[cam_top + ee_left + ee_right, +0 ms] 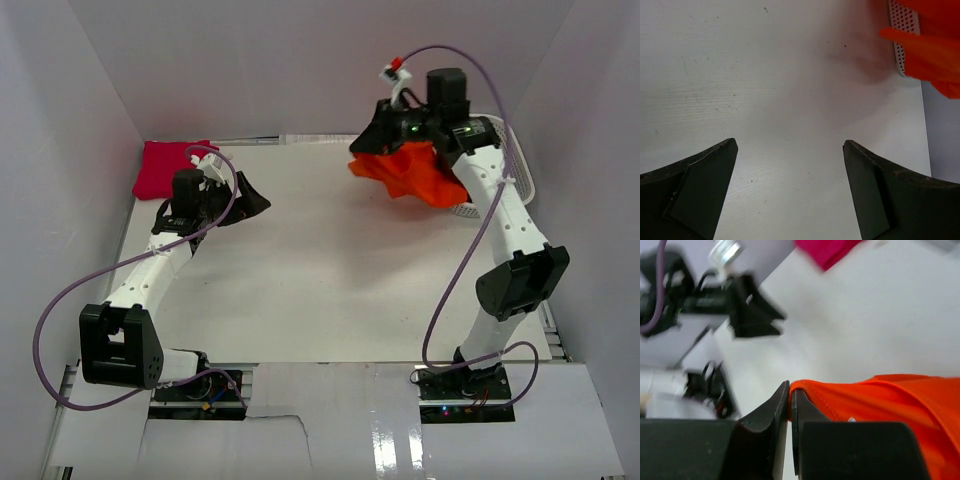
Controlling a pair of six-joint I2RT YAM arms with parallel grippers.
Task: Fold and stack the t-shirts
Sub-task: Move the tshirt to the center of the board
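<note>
Lying t-shirt (165,170) sits back-left, hanging t-shirt (410,175) beside the basket (527,180).

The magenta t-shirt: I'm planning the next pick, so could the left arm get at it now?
Probably yes: the left gripper is open and empty, the magenta t-shirt lies just beside it in the far-left corner, with nothing between them.

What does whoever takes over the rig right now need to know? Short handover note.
Left gripper: open, empty, well above the table on the left side.
Right gripper: shut on an edge of the orange t-shirt, which hangs bunched at the far right by the white basket.
Pink t-shirt: compact bundle in the far-left corner, looks folded.
Done: apparently only the pink one.
Left: lay out and fold the orange one, stack it on the pink. No third shirt in view.
</note>
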